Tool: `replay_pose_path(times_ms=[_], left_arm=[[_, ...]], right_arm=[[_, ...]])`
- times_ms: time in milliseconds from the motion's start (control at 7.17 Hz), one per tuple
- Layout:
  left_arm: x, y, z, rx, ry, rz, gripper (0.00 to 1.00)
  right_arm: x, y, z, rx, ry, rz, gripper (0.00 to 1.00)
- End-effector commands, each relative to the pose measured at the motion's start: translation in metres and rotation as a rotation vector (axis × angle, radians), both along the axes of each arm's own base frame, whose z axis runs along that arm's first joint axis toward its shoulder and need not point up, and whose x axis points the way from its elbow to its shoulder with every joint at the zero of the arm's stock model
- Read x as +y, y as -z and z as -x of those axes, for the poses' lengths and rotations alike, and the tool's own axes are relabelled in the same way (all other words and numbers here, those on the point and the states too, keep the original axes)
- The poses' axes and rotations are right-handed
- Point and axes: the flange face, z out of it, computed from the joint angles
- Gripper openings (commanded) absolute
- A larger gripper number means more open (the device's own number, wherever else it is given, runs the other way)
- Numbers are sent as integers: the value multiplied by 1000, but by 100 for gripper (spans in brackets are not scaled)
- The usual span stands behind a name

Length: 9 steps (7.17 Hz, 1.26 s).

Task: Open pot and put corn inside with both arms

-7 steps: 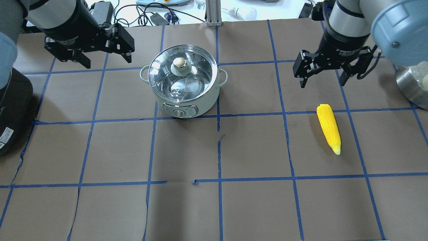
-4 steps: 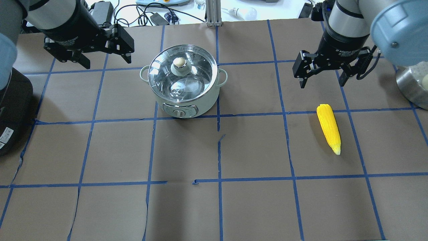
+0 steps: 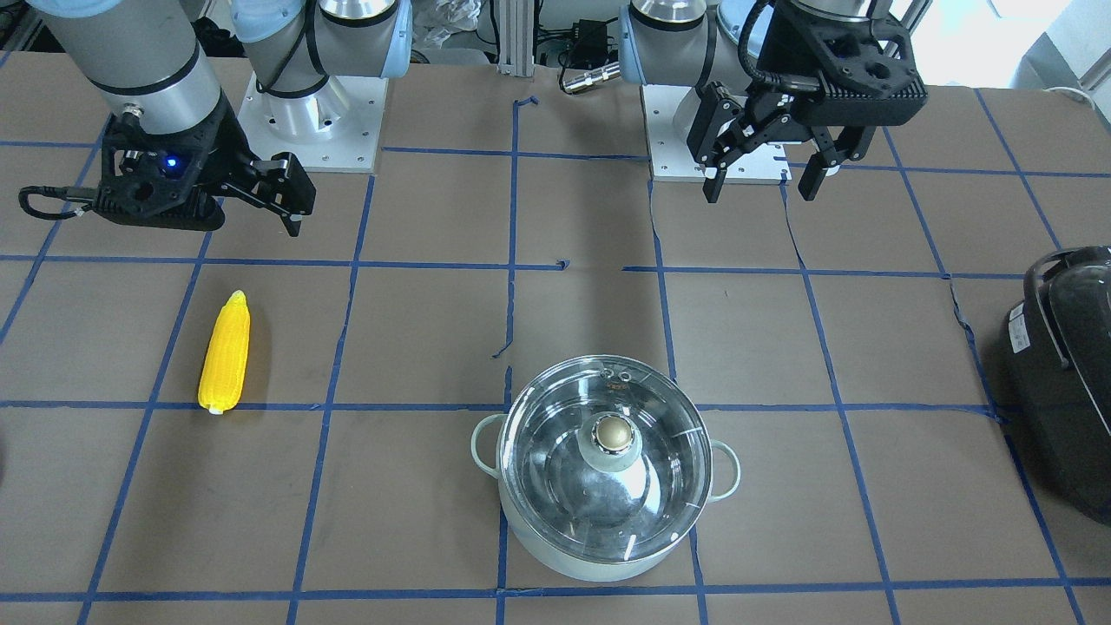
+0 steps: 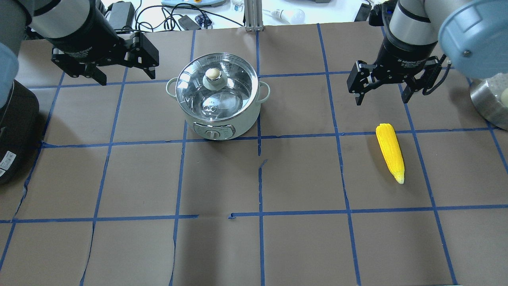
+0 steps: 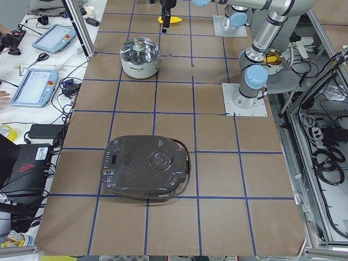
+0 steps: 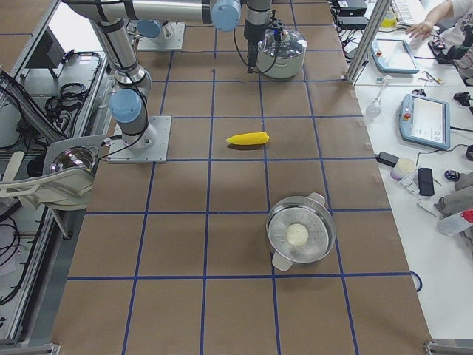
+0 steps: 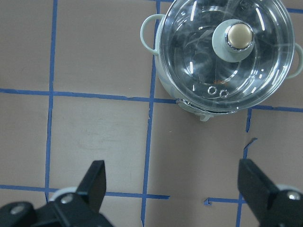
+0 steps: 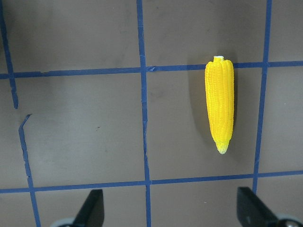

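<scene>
— Brown-paper table: where's everything?
— Lidded pot sits near my left gripper, corn near my right gripper, both spread apart. Overhead crops the black cooker; the left side view shows it whole.

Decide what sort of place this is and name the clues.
Most likely a robotics lab workcell, not a kitchen: the left arm and right arm are mounted on a table papered brown and gridded with blue tape, and a teach pendant lies beside it.
</scene>
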Motion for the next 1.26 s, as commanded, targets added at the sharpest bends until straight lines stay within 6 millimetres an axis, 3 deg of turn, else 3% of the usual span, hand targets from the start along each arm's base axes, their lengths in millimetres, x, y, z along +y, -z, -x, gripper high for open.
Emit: replay_pose_path(times_ms=[0, 698, 837, 977, 1116], left_arm=[[-1, -2, -1, 5, -1, 8, 100], [0, -5, 5, 10, 10, 9, 100], [1, -5, 6, 13, 11, 9, 100], [1, -5, 6, 13, 11, 9, 100], [2, -8, 6, 13, 11, 15, 100]], right_arm=[[0, 0, 1, 0, 2, 0, 100], [-9, 7, 13, -4, 22, -5, 100], [-20, 25, 15, -5, 14, -37, 100], [-26, 31, 28, -14, -22, -50, 100], [-33, 38, 61, -30, -41, -77, 100]])
